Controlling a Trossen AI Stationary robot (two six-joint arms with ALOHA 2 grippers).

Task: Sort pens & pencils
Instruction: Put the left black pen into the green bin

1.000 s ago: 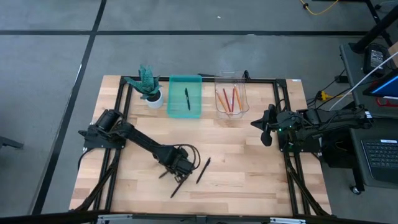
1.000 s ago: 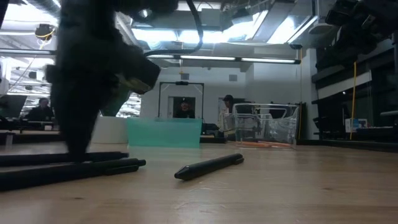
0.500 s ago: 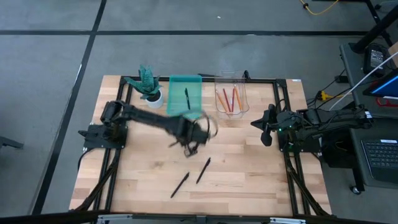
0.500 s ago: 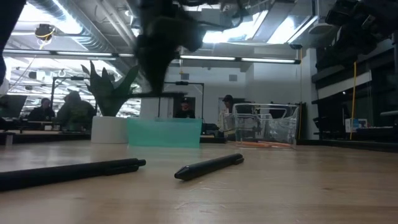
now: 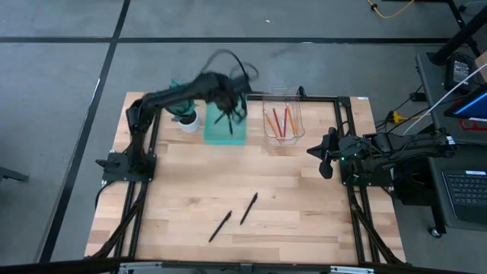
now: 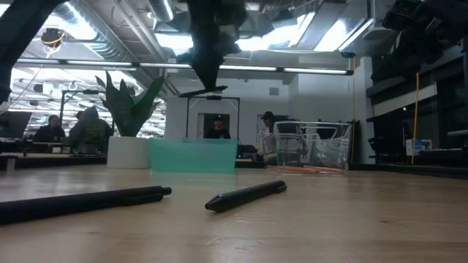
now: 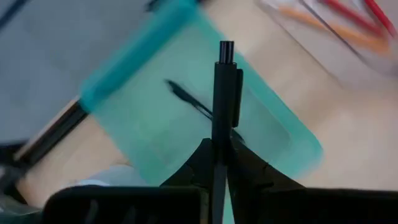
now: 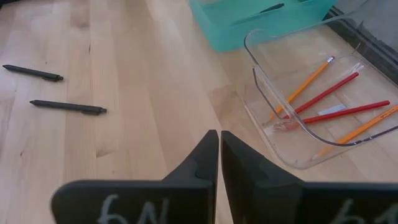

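My left claw (image 7: 219, 163) pinches one black pen (image 7: 222, 106) and hangs above the teal tray (image 5: 238, 135) near the table's far edge, where another pen (image 7: 189, 104) already lies. Two more pens (image 5: 249, 208) lie on the bare table (image 5: 304, 205) toward the near edge, close together but apart. The pencils (image 8: 329, 99), two orange and two red, rest in the clear tray (image 8: 261, 81) just beside the teal one. My right claw (image 8: 219, 155), pressed together and holding nothing, waits by the right edge. To do this well, I judge I should lower the pen over the tray's middle before letting go. From above, motion blur hides my left fingertips.
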